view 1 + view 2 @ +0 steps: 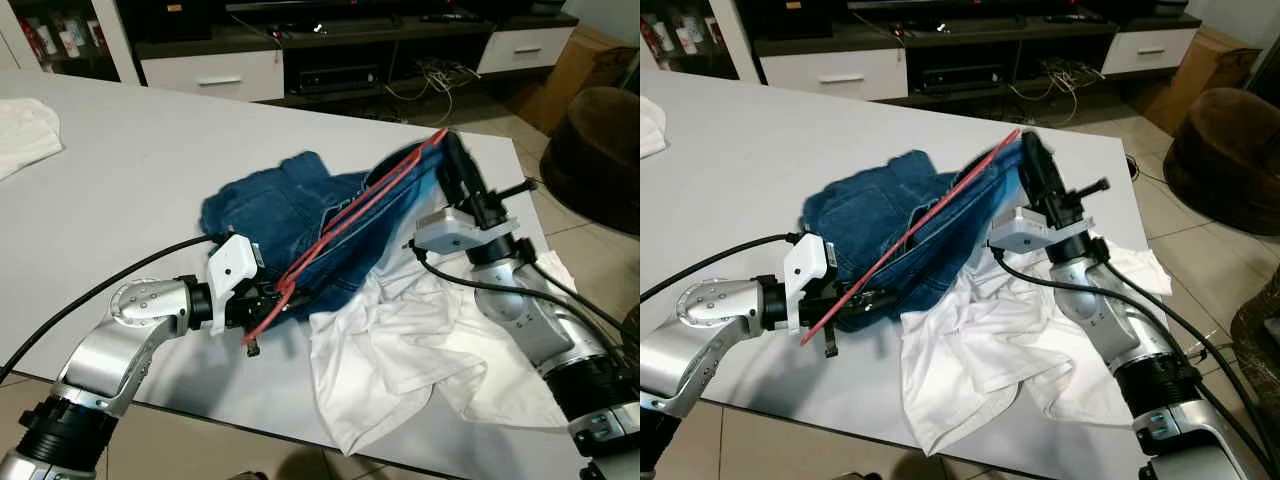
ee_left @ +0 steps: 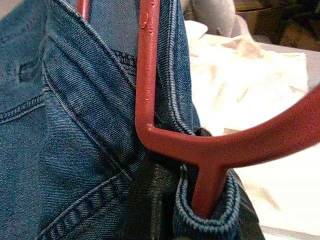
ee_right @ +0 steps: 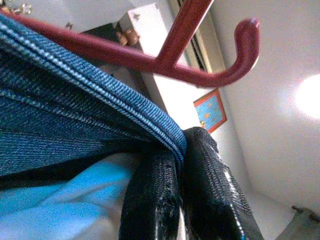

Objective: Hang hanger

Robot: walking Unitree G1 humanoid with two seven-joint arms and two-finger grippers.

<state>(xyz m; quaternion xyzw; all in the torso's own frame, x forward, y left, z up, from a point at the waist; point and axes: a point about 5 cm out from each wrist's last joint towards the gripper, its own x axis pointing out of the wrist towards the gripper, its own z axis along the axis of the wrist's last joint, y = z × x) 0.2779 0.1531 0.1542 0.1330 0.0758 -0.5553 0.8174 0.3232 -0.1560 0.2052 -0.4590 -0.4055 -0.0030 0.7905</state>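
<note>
Right wrist view: the right gripper's (image 3: 177,200) jaws are pinching together on the jeans' (image 1: 290,215) waistband, just under the red hanger (image 1: 345,215). The left gripper's (image 1: 262,305) jaws are clamping the waistband's other end, with the hanger's end sitting inside the denim there. The jeans are stretching between both grippers above the counter (image 1: 130,180), beside a white shirt (image 1: 400,345).
</note>
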